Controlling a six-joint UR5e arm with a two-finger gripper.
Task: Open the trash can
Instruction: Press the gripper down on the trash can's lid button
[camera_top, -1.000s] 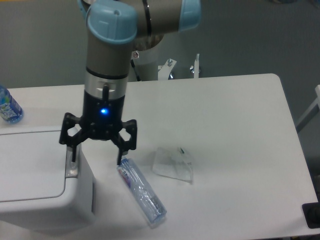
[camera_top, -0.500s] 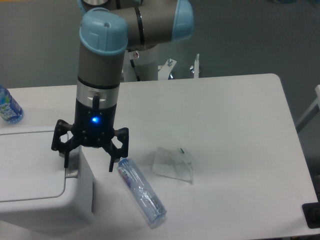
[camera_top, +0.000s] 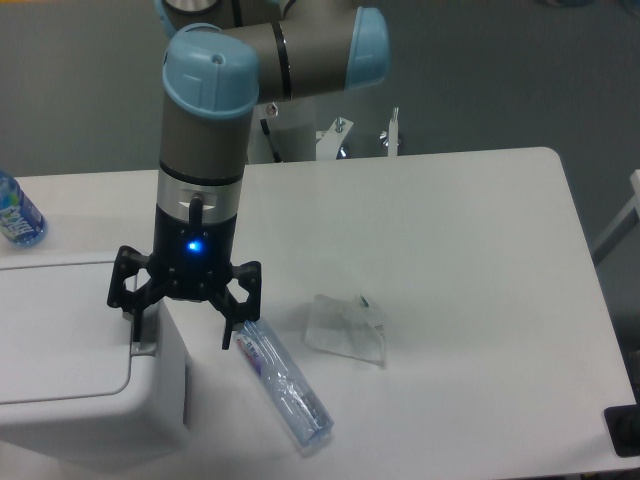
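The trash can (camera_top: 70, 360) is a big white boxy bin at the lower left, its flat lid down. A small grey latch (camera_top: 143, 335) sits at the lid's right edge. My gripper (camera_top: 180, 328) hangs open over the bin's right edge. Its left fingertip (camera_top: 133, 325) stands right at the latch; whether it touches is unclear. The right fingertip (camera_top: 228, 336) hangs beside the bin wall, just above a lying bottle.
A clear plastic bottle (camera_top: 283, 379) lies on the white table (camera_top: 470, 250) right of the bin. A crumpled clear wrapper (camera_top: 346, 329) lies beside it. A blue-labelled bottle (camera_top: 16, 212) stands at the far left edge behind the bin.
The gripper shifted left from a second ago, bringing its left finger over the latch, then settled slightly lower and to the right. The lid stays down.
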